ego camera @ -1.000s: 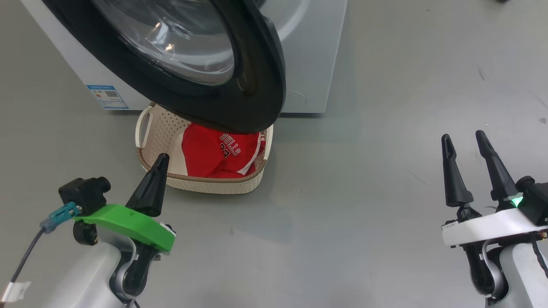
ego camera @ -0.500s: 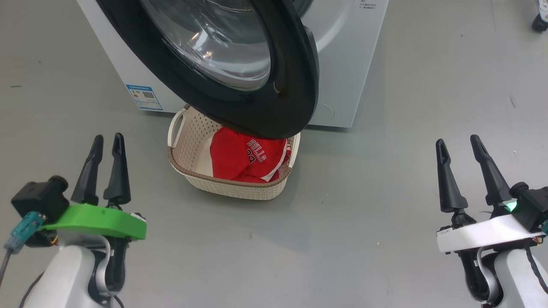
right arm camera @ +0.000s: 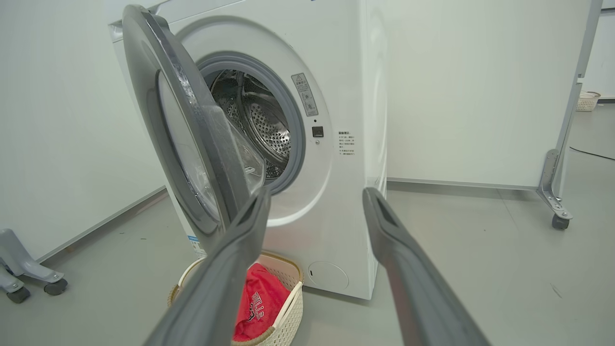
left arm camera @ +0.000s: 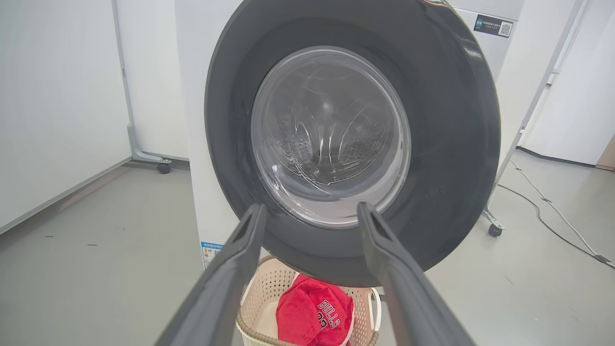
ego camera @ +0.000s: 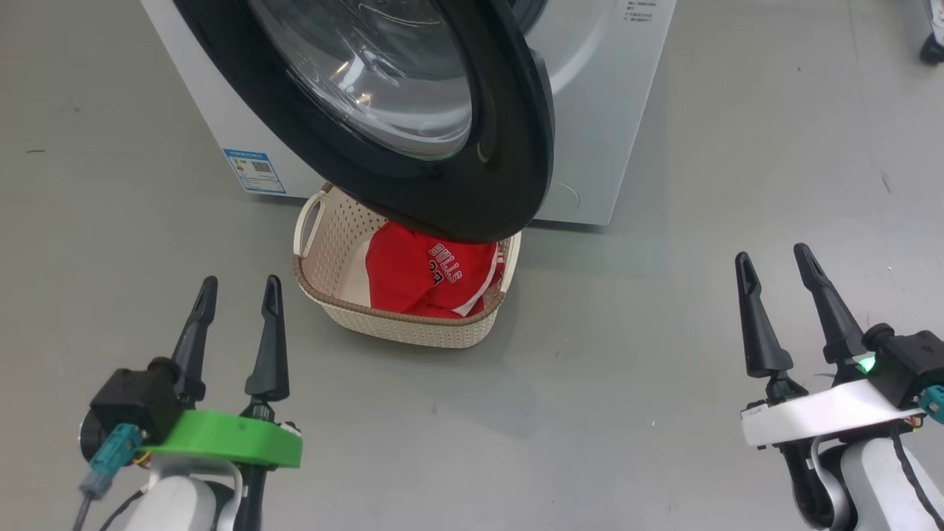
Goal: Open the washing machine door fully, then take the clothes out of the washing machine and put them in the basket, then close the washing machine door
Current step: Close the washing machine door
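Clothes in the basket, door swung out, both pairs of jaws spread

At the near left, the left jaws stand spread, their two dark fingers apart above one green bracket, with nothing between them. Farther off, one blue energy label sits at the low left corner of the one white washing machine. Just in front of the machine, on the grey floor, stands one cream basket with a brown rim. In it lie the clothes, one red heap with white trim, the word "BULLS" readable on top. How many pieces make the heap cannot be told. The one washing machine door stands swung out from the front, and in the head view its black rim covers the far part of the basket. The right wrist view shows the steel drum past the door's edge. At the near right, the right jaws stand spread too, their two fingers apart and holding nothing, well apart from the basket.
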{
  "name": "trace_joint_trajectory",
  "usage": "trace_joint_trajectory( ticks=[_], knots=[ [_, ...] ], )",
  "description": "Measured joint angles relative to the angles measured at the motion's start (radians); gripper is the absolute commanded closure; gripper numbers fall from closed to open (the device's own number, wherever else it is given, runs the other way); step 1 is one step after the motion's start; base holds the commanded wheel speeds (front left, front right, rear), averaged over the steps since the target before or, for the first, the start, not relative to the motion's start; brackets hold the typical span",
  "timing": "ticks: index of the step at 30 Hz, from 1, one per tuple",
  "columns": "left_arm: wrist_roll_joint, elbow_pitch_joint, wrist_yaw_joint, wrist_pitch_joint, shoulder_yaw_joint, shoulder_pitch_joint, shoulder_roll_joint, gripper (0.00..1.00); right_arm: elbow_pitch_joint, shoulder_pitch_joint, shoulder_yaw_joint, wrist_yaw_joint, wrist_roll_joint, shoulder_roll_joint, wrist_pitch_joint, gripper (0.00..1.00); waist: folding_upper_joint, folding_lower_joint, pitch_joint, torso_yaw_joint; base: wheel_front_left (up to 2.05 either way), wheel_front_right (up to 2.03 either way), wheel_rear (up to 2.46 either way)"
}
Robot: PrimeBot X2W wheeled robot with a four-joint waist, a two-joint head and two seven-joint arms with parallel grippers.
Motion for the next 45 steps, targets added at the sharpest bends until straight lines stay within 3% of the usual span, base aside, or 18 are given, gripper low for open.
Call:
trace_joint_trajectory(
  ticks=[24,45],
  knots=[
    [0.121,-0.056,-0.012,0.000,0.017,0.091,-0.064,0.00,0.000,0.000,-0.003,0.000,-0.005,0.002,0.000,0.00,0.0000,0.0000,0.009,-0.013,0.00,0.00,0.00],
    [0.186,-0.057,-0.045,0.000,0.026,0.125,-0.077,0.00,-0.005,0.000,-0.002,0.000,-0.012,0.003,0.000,0.00,0.0000,0.0000,0.009,-0.015,0.00,0.00,0.00]
  ],
)
